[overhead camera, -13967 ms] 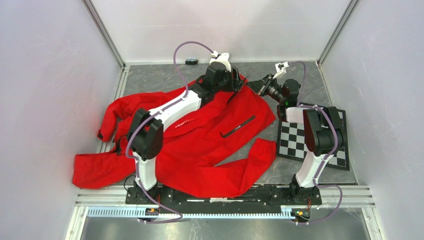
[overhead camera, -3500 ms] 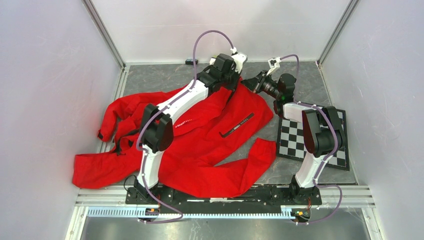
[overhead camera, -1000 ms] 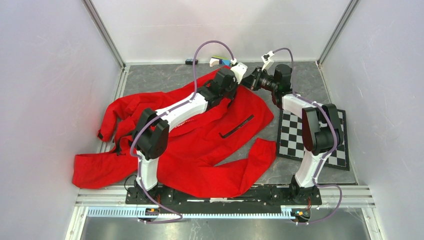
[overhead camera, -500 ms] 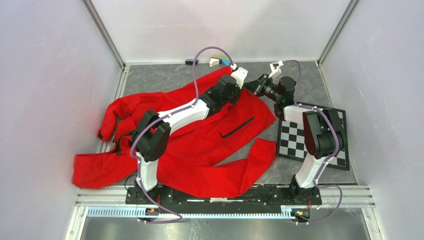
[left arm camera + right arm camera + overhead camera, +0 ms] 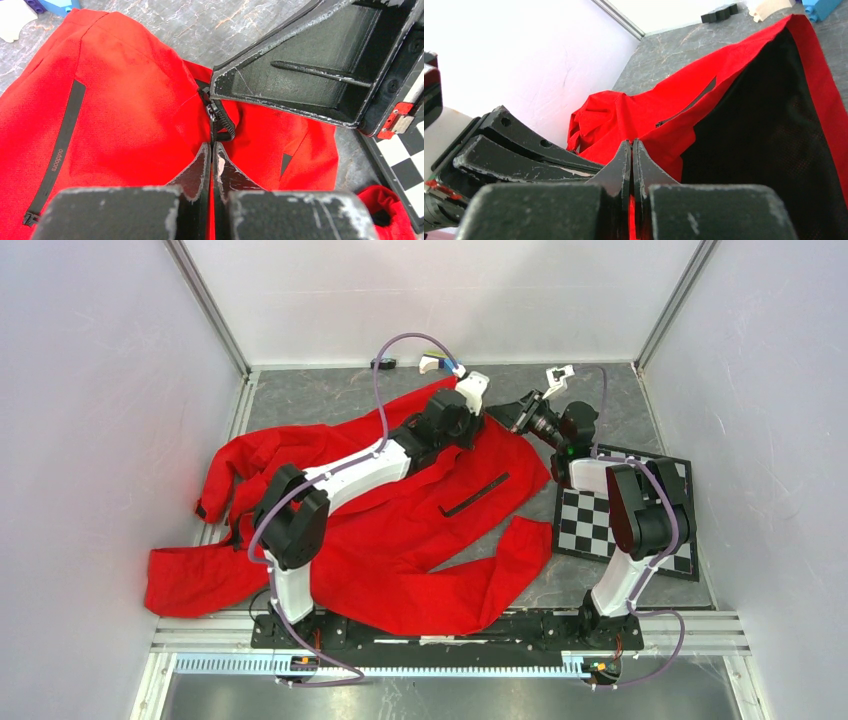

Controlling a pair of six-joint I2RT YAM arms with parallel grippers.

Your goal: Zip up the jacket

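Note:
The red jacket (image 5: 400,510) lies spread over the table, with one black pocket strip (image 5: 476,494) facing up. In the left wrist view my left gripper (image 5: 211,146) is shut, its tips on the black loop of the zipper pull (image 5: 223,126) below the slider. My right gripper (image 5: 631,142) is shut on the jacket's red edge just beyond that, where the dark lining (image 5: 764,130) shows. One of its black fingers (image 5: 300,85) crosses above the zipper. From above, both grippers meet at the jacket's far right corner (image 5: 495,415).
A checkerboard plate (image 5: 620,525) lies at the right, partly under the right arm. A small black block (image 5: 382,364) and white and blue pieces (image 5: 437,364) sit by the back wall. Walls close in on the left, the right and the far side.
The left gripper has drawn a little nearer and lower with the jacket's far corner, and the left arm has sunk closer to the fabric. The left gripper has closed; the right stays shut.

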